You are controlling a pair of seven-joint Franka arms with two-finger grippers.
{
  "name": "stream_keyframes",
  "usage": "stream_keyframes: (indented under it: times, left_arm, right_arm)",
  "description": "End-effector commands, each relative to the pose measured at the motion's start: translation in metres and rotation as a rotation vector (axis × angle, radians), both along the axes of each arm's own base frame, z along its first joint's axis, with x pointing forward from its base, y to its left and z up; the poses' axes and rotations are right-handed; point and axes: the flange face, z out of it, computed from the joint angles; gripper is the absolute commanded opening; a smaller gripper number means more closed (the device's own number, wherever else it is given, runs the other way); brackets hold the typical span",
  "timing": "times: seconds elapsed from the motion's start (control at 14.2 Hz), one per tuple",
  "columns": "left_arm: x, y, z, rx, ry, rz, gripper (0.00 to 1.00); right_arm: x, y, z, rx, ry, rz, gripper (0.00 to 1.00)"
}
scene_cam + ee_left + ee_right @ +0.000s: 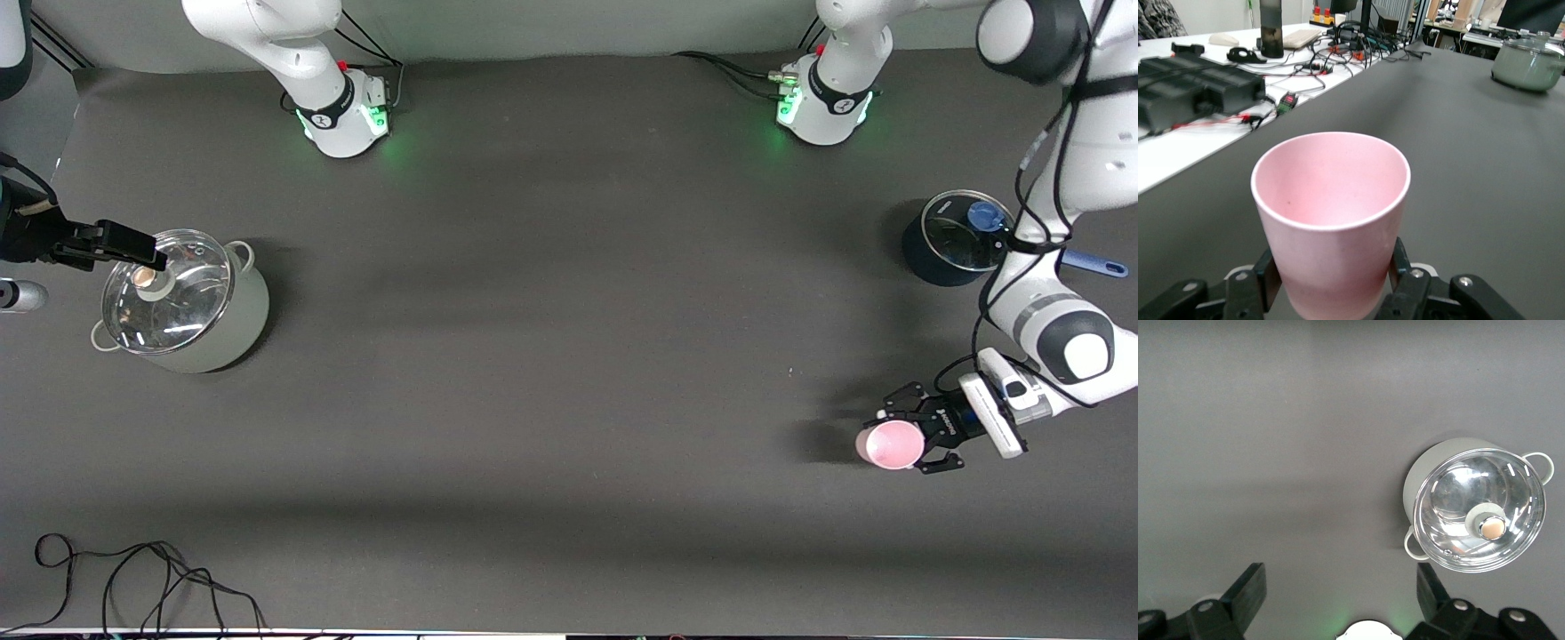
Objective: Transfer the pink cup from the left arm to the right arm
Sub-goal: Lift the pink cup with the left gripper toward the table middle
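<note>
Tabletop (551, 356) found covered in smooth dark grey matting, with loose black cable (133, 578) coiled at the edge nearest the front camera, toward the right arm's end. White workbench (1178, 147) seen alongside the table in the left wrist view, cluttered with wires, black boxes and a dark cylinder.

Pink cup (889, 444) found upright toward the left arm's end of the table, nearer the front camera than the dark pot; pale pink plastic, smooth, slightly tapered, no handle, interior empty. Cup lifted clear of the matting. Left gripper (920, 437), a black linkage claw, noted closed on the cup's lower wall, fingers (1401, 270) pressed against both sides.

Dark round pot (956, 238) with glass lid and blue knob noted near the left arm's base, blue handle projecting; contents not discernible.

Pale grey-green pot (187, 302) with two loop handles noted toward the right arm's end, capped by a reflective glass lid with round knob (1491, 528); contents not discernible.

Right gripper (147, 258) observed high above the matting beside that pot, fingers (1248, 590) spread wide, holding nothing, arm waiting.
</note>
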Motion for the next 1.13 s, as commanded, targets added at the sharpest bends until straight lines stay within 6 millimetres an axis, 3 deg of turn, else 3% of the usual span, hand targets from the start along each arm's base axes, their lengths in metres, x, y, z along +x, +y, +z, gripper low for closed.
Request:
stream_keyframes:
  times: [0.0, 0.21, 0.28, 0.35, 0.49, 0.85, 1.06]
  left_arm:
    - [-0.026, -0.060, 0.042, -0.037, 0.020, 0.055, 0.34]
    - [-0.030, -0.128, 0.077, -0.092, 0.046, 0.029, 0.35]
    - [-0.030, -0.147, 0.091, -0.095, 0.048, 0.026, 0.35]
    - [-0.033, -0.177, 0.110, -0.091, 0.041, 0.027, 0.37]
    - [-0.040, -0.229, 0.138, -0.072, -0.002, 0.020, 0.44]
    - [-0.095, -0.355, 0.209, -0.001, -0.116, 0.056, 0.39]
    - [-0.139, -0.417, 0.242, 0.004, -0.130, 0.094, 0.37]
  right_arm:
    - [0.003, 0.001, 0.006, 0.010, -0.007, -0.009, 1.00]
    - [0.011, 0.009, -0.009, 0.003, 0.019, 0.005, 1.00]
    - [0.015, 0.022, -0.016, -0.010, 0.030, 0.027, 1.00]
    - [0.015, 0.036, -0.014, -0.052, 0.023, 0.057, 1.00]
    - [0.016, 0.039, -0.016, -0.064, 0.029, 0.057, 1.00]
    - [0.017, 0.022, -0.015, -0.071, 0.027, 0.048, 1.00]
    - [0.015, 0.032, -0.009, -0.056, 0.014, -0.030, 1.00]
